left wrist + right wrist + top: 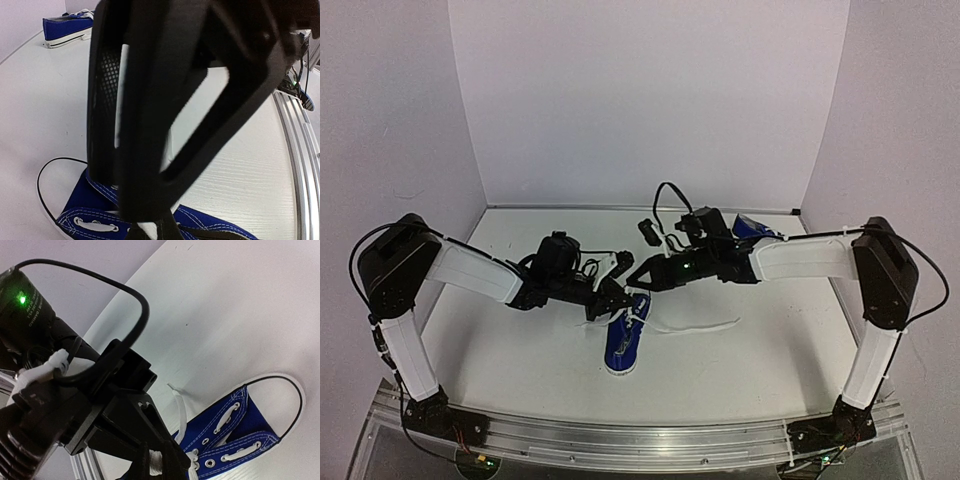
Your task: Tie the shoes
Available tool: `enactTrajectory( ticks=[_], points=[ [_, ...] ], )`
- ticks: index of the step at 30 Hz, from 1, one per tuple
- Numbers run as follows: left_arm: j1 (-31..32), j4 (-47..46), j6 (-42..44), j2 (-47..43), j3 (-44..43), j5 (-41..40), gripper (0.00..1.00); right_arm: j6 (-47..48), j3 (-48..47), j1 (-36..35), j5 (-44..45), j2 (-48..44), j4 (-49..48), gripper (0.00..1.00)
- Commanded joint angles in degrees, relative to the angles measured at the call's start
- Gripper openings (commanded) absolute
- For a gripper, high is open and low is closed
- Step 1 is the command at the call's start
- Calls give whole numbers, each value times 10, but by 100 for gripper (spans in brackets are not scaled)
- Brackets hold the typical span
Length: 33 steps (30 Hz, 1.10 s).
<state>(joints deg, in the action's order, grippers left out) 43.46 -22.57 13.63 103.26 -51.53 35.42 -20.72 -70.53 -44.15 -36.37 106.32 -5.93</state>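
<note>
Two shoes, top view: near shoe [622, 345] sits just below centre, toe toward 12 o'clock; far shoe [752, 227] is at 2 o'clock, half hidden behind the right arm.
Grippers, top view: left gripper [613, 297] and right gripper [642, 280] meet over the near shoe's lacing; one lace [705, 326] lies toward 3 o'clock on the table [520, 350].
Left wrist view: fingertips look pressed together above the near shoe [95, 210]; I cannot tell if lace sits between them. Far shoe [65, 27] at 11 o'clock.
Right wrist view: near shoe [235, 430] at 5 o'clock, lace [180, 412] rising from the eyelets. Right gripper clamped or slack: I cannot tell.
Step, my read: gathering lace ends; I see no bow.
Next: I need each gripper on a separate end before crossing them.
</note>
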Motion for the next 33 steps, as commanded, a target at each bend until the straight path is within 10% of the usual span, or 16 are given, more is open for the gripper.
enactTrajectory(
  ticks=[1, 13, 33],
  points=[
    [1, -21, 3, 2, -14, 6, 0, -20, 51, 22, 38, -68, 14, 45],
    [3, -10, 20, -5, -11, -10, 0, -107, 192, 34, 278, -195, 202, 63],
    [3, -10, 27, 3, -19, -18, 0, -91, 133, 34, 293, -3, 176, 63]
  ],
)
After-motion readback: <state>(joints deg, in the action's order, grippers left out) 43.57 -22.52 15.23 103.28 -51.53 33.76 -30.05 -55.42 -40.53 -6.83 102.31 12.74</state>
